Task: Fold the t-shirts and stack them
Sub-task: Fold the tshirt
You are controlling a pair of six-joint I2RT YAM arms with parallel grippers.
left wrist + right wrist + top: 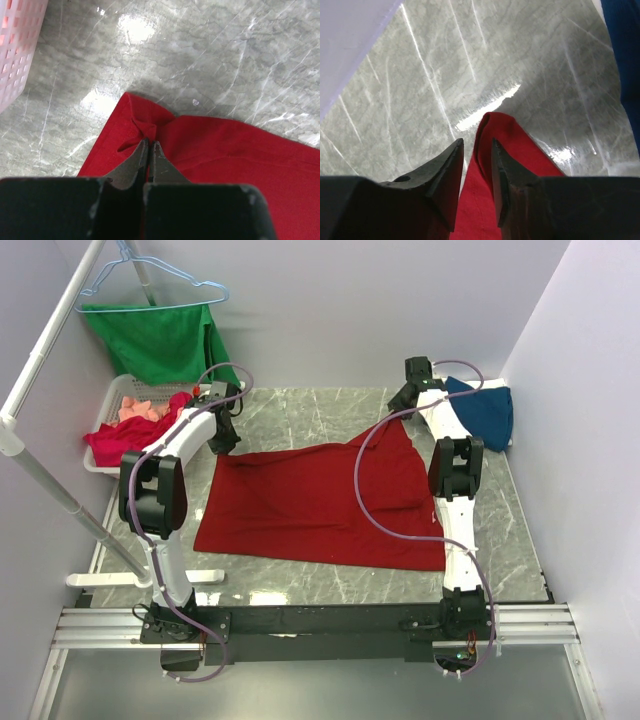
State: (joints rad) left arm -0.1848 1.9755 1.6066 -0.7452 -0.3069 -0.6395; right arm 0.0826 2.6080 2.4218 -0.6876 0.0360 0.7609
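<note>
Red shirt [310, 505] far-left corner clamped tight in left gripper [150, 143], far-right edge between right gripper [476, 144] jaws standing apart, shirt spread mid-table, bare marble table [300, 410] beyond, blue shirt [492, 412] right, basket [108, 400] left.

spread shirt [310, 505]: centre of table [320, 410] | basket [120, 390]: rear left | bunched shirt [490, 412]: rear right
</note>
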